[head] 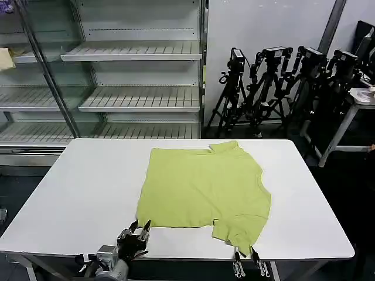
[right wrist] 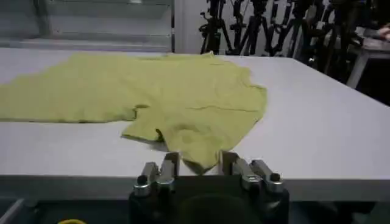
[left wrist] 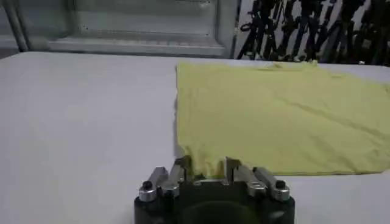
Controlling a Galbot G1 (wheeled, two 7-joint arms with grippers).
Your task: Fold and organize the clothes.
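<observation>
Looking down from the head camera, I see the lime T-shirt (head: 202, 187) lying flat near the middle of the white counter (head: 82, 187), plain side up, collar toward 3 o'clock and one short sleeve bunched out at about 5 o'clock. My left pincer (head: 140, 227) sits at the counter's near edge around 7 o'clock from the shirt, its fingers closed on the shirt's near-left hem corner; in the left wrist view that corner lies right in front of the left pincer (left wrist: 207, 167). My right pincer (head: 245, 253) is at the near edge at 5 o'clock, also closed, pointing at the tip of the bunched sleeve (right wrist: 195, 137).
</observation>
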